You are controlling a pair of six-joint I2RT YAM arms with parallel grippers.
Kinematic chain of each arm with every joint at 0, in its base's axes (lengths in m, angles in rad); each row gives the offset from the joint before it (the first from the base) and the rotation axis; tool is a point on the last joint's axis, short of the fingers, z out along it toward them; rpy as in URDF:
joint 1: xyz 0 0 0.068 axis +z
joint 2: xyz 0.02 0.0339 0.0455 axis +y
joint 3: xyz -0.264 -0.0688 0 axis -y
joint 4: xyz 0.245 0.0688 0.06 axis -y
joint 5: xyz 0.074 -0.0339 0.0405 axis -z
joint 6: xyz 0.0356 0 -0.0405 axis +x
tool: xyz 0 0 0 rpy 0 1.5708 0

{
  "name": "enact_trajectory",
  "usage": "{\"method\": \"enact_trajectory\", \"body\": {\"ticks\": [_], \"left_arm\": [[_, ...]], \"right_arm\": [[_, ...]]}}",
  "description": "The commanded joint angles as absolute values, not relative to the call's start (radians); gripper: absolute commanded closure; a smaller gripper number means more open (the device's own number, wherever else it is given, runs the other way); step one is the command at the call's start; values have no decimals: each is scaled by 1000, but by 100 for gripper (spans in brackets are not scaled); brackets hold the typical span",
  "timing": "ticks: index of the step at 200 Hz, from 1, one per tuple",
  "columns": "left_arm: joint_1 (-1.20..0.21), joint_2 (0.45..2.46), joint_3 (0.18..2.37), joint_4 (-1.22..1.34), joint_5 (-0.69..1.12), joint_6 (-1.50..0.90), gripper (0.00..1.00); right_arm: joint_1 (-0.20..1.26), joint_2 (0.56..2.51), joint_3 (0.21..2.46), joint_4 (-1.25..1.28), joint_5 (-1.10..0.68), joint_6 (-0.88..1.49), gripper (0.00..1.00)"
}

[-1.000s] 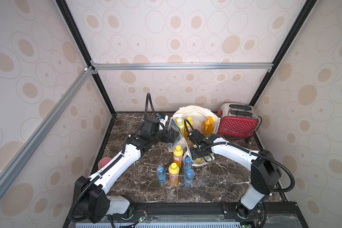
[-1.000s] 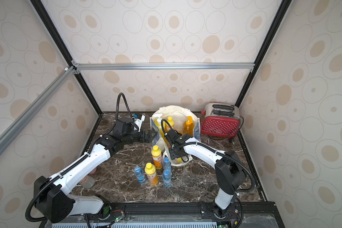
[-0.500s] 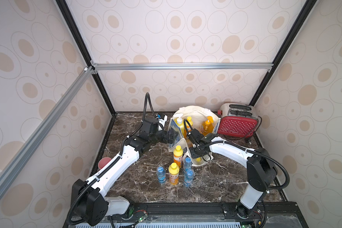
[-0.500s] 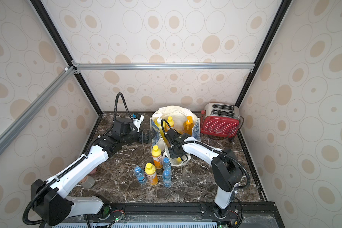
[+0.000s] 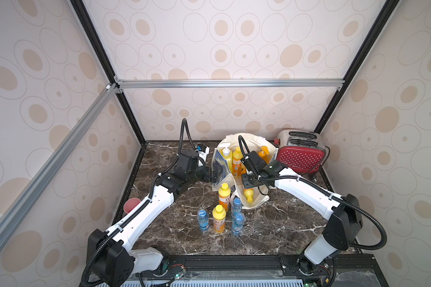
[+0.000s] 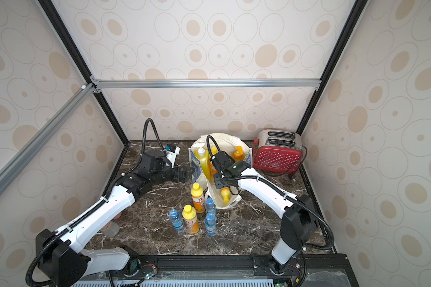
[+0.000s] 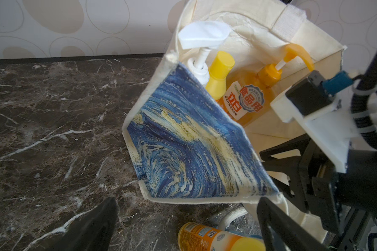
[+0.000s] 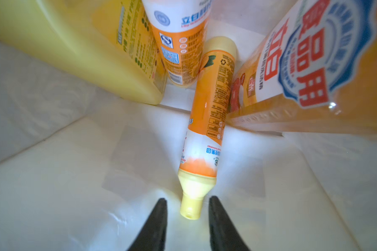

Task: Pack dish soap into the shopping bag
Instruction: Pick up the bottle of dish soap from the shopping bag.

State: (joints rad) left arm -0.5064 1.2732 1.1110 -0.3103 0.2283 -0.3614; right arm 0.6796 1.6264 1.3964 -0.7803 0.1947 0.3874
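Small soap bottle [image 8: 209, 113] was seen lying inside the shopping bag [image 5: 222, 161], its cap flanked, untouched, by the narrowly parted right gripper [image 8: 187, 198], left gripper [image 7: 187, 200] spread wide just left of the bag

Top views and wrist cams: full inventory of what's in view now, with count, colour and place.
shopping bag: 1, cream with blue print, back centre
big pump bottle: 1, yellow, upright in bag
amber pump bottle: 1, orange pump, in bag
small soap bottles: 4, orange with yellow caps; two standing before bag, one upright in bag, one lying in bag
water bottles: 3, clear with blue caps, standing beside those two
toaster: 1, red with white dots, back corner, right arm's side
cups: at least 2, pink and clear, beside left arm, partly hidden
table: 1, dark marble
left pincer: open, at bag's blue side
right pincer: open, in bag, astride lying bottle's cap
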Motion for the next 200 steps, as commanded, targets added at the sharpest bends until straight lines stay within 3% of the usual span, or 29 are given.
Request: {"method": "enact_trajectory", "body": {"ticks": [1, 115, 139, 150, 177, 200], "left_arm": [[-512, 1276, 1102, -287, 214, -341, 1], [-512, 1220, 1052, -240, 213, -359, 1], [-513, 1212, 1049, -242, 210, -359, 1], [-513, 1210, 1048, -241, 207, -359, 1], [-512, 1213, 1048, -244, 204, -357, 1], [-513, 1216, 1049, -244, 203, -356, 1]], "right_arm": [[675, 1651, 1335, -769, 173, 432, 55], [662, 1789, 1203, -569, 150, 521, 37], [657, 1827, 1209, -547, 140, 519, 37], [655, 1840, 1210, -540, 138, 515, 42], [648, 1833, 1220, -548, 147, 497, 68], [646, 1797, 1268, -621, 170, 465, 81]]}}
